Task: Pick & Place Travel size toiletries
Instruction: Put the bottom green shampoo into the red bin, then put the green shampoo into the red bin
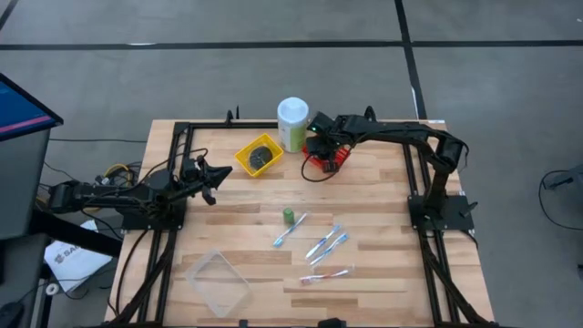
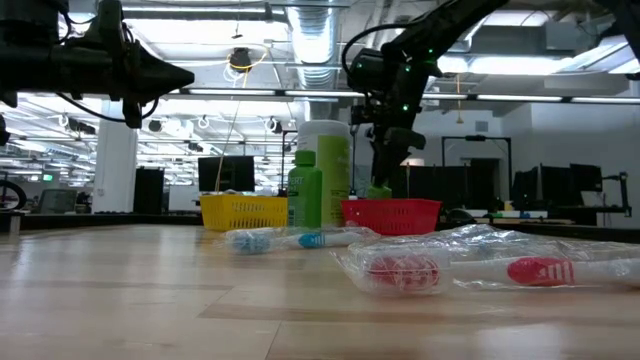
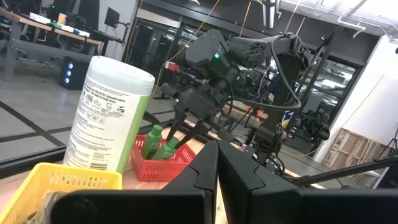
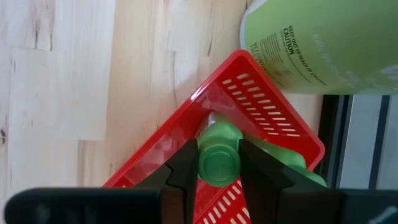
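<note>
A small green bottle (image 4: pixel 219 163) is clamped between the two fingers of the right hand (image 4: pixel 217 167), which hangs over the red basket (image 4: pixel 261 106) at the far side of the table (image 1: pixel 383 273), right of centre. In the right wrist view the bottle's cap end faces the camera and its body points down into the basket, where more green shows beside it; the left wrist view shows two green bottles (image 3: pixel 160 144) in the basket below that hand's fingers.

Just left of the basket stands the tall pale-green canister (image 1: pixel 292 125) with a white cap, and left of that a yellow basket (image 1: pixel 258 155) with dark contents. Another green bottle (image 1: pixel 288 217) stands alone near the middle of the table, with a blue-and-white toothbrush stick (image 1: pixel 290 230) just beside it. Two more sticks (image 1: pixel 326 243) lie close together to its right, and a pink one (image 1: pixel 326 274) in clear wrapping lies nearer. A clear plastic tray (image 1: pixel 219 282) sits at the near left.

The left hand (image 1: pixel 211 178) hovers above the left part of the table, well apart from the toiletries, its fingers pressed together on nothing.
</note>
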Controlling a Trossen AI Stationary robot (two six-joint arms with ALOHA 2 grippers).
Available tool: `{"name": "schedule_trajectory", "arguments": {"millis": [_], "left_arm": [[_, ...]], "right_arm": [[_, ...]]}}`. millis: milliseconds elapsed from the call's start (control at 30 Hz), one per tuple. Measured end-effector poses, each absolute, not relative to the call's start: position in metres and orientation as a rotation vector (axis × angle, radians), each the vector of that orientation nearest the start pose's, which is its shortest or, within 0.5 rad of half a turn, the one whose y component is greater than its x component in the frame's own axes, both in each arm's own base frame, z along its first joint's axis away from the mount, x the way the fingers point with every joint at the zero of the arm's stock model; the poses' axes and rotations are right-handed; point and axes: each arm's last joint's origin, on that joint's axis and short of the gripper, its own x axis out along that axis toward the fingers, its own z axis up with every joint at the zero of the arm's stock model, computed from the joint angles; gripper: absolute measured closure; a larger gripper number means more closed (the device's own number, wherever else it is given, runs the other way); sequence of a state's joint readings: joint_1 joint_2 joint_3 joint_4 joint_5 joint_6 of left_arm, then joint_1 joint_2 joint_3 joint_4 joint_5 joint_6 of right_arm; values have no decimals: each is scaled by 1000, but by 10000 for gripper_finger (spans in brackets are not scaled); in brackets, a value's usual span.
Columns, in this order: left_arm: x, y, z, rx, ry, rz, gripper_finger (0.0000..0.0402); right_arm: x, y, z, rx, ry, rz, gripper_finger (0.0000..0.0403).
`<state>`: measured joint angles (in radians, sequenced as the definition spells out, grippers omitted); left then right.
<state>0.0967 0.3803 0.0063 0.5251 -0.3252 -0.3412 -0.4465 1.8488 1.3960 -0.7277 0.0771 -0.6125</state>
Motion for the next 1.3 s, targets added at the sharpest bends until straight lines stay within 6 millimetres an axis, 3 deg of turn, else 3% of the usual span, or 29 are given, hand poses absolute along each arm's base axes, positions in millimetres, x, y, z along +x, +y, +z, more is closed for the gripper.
{"name": "schedule_trajectory", "arguments": {"millis": [433,833,1167,1300], "left_arm": [[117,21,182,-353,-222,391,395],[117,21,182,-353,-222,391,395],[118,21,182,-353,-222,391,395],[118,21,182,-353,-222,391,395]], "right_arm": [[339,-165,215,-316,1243,-94,254],[341,-166,217,-321,1231,-101,232],[348,-174,240,-355,1174,-160,240],[351,-177,260,-360,1151,-172,242]]}}
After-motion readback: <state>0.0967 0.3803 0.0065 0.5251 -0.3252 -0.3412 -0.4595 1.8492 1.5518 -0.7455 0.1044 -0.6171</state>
